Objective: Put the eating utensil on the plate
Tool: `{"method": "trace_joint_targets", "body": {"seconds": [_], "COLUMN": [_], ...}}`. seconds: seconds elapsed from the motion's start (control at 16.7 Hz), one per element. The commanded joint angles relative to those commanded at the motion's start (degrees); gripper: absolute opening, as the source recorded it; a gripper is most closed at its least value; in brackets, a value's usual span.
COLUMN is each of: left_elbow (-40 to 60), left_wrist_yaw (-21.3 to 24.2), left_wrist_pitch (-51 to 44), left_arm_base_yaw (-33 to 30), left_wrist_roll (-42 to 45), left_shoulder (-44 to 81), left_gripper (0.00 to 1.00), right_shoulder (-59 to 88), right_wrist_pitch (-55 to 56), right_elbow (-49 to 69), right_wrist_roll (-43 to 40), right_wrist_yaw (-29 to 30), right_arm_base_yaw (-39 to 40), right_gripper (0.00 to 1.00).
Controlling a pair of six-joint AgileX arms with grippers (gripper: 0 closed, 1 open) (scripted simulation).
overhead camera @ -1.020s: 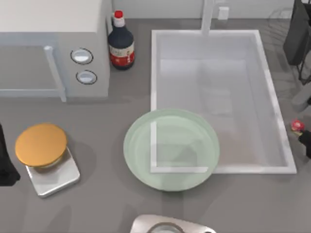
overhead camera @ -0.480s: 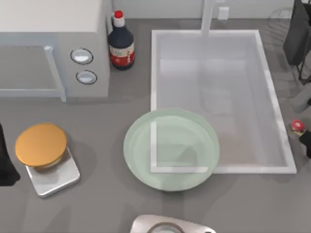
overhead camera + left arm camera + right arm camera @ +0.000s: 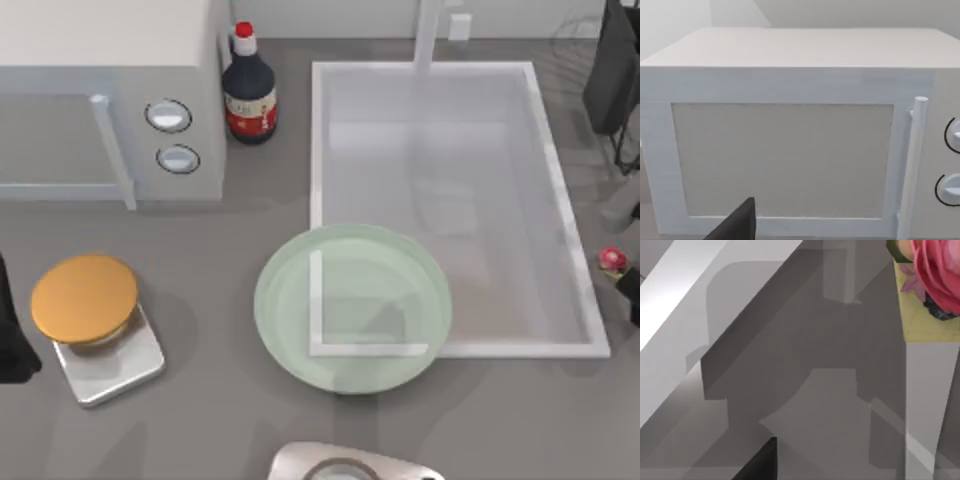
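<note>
The right gripper [image 3: 631, 290] sits at the far right edge of the table, just outside the right rim of the pale grey rectangular sink [image 3: 590, 300]; I cannot tell whether it is open, closed or gripping anything. Just beside its dark body lies the pink-red rose flower on the yellow end of the utensil's white handle [image 3: 612, 260]. The utensil's far end is hidden, so whether the gripper touches it cannot be told. In the right wrist view grey surfaces pass under the gripper, with the pink flower on the utensil's yellow end [image 3: 932, 270] farther off.

The large round pale green translucent plate [image 3: 290, 300] lies near the table's front middle, overlapping the sink's front left corner, well apart from the utensil and bare.

The left gripper [image 3: 12, 340] is parked at the table's far left edge; its state cannot be told either. Just beside it stands the round orange disc on a square steel base [image 3: 85, 298]. Its wrist view faces the white box-shaped microwave [image 3: 785, 160] with 2 round dials. A dark soy sauce bottle with a red cap [image 3: 249, 90] stands between microwave and sink.
</note>
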Motion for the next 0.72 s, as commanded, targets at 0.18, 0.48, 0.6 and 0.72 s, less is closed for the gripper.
{"method": "trace_joint_targets", "body": {"seconds": [0.18,0.48,0.6,0.72], "left_elbow": [0.0,0.0,0.0,0.0], "left_wrist_yaw": [0.0,0.0,0.0,0.0], "left_wrist_pitch": [0.0,0.0,0.0,0.0], "left_arm_base_yaw": [0.0,0.0,0.0,0.0], "left_wrist_roll": [0.0,0.0,0.0,0.0], "left_shoulder": [0.0,0.0,0.0,0.0], "left_gripper": [1.0,1.0,1.0,1.0], "right_shoulder": [0.0,0.0,0.0,-3.3], "right_wrist_pitch": [0.0,0.0,0.0,-3.1], "right_elbow": [0.0,0.0,0.0,0.9], "right_wrist_roll": [0.0,0.0,0.0,1.1], "right_wrist_yaw": [0.0,0.0,0.0,-1.3], "right_arm_base_yaw": [0.0,0.0,0.0,0.2], "right_gripper": [0.0,0.0,0.0,0.0]}}
